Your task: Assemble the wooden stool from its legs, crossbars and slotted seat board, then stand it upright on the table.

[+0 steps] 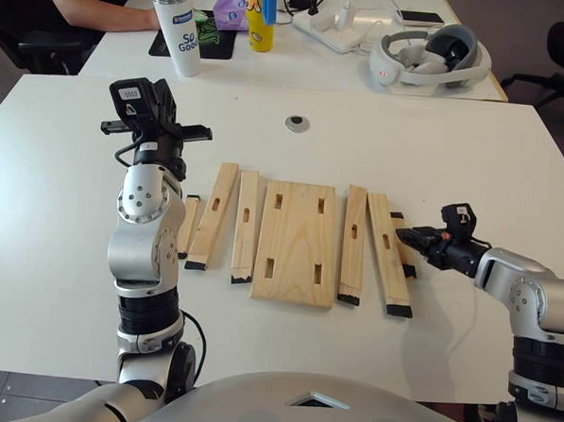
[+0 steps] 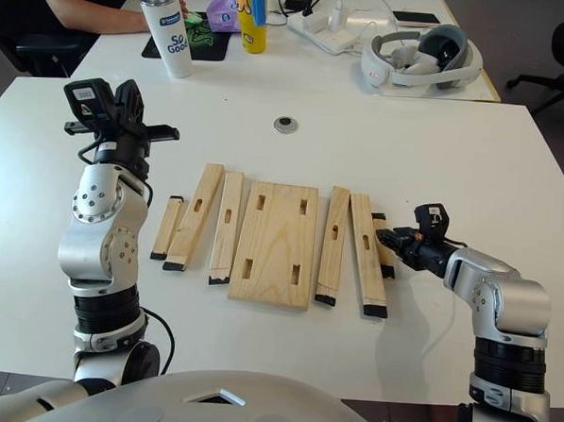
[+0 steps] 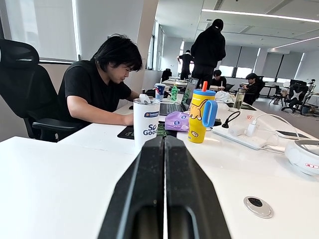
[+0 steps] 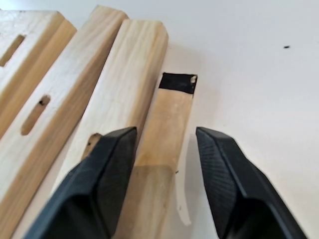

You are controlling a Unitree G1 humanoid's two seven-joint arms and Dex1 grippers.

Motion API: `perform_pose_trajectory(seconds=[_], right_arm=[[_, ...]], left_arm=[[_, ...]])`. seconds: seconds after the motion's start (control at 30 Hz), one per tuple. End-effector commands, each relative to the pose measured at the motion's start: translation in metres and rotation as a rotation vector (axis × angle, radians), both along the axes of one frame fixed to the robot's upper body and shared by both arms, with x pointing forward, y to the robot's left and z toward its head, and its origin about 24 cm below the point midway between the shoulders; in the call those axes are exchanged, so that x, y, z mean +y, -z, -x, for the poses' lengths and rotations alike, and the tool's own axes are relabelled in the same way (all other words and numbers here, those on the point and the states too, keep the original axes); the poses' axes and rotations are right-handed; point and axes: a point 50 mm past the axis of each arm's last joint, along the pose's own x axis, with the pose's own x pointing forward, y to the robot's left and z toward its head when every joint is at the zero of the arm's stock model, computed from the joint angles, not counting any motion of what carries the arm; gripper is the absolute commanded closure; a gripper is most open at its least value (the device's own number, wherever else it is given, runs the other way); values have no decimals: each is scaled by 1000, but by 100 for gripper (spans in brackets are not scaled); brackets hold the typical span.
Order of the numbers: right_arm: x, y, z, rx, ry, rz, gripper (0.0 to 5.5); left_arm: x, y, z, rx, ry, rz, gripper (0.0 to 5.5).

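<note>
Mid-frame on the worktop (image 1: 437, 143), all stool parts (image 1: 297, 242) lay flat, unjoined. Fingers of the right gripper (image 4: 164, 139) gaped over a crossbar (image 4: 172, 107); the left gripper (image 3: 164, 144) was clenched, empty.

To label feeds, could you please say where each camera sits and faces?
Left eye view: head, facing down onto the seat board; both arms show.
Right eye view: stereo twin, same scene.
Left wrist view: faces toward the tumbler; shut left end effector shows.
Right wrist view: faces down at a crossbar past the open right end effector.
Shared: eye views show tumbler and crossbar.
</note>
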Motion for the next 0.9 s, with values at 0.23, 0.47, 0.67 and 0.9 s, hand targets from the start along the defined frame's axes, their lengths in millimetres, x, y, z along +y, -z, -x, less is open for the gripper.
perform_pose_trajectory(seconds=[0.23, 0.47, 0.67, 0.9], right_arm=[[2, 6, 10, 41, -68, 147, 328], [19, 15, 20, 125, -50, 247, 351], [15, 31, 28, 227, 77, 220, 418], [4, 25, 13, 126, 138, 261, 418]], left_arm=[[0, -5, 1, -11, -5, -5, 550], [0, -4, -1, -5, 1, -10, 550], [0, -5, -4, 5, 10, -26, 550], [0, -4, -8, 22, 29, -21, 550]])
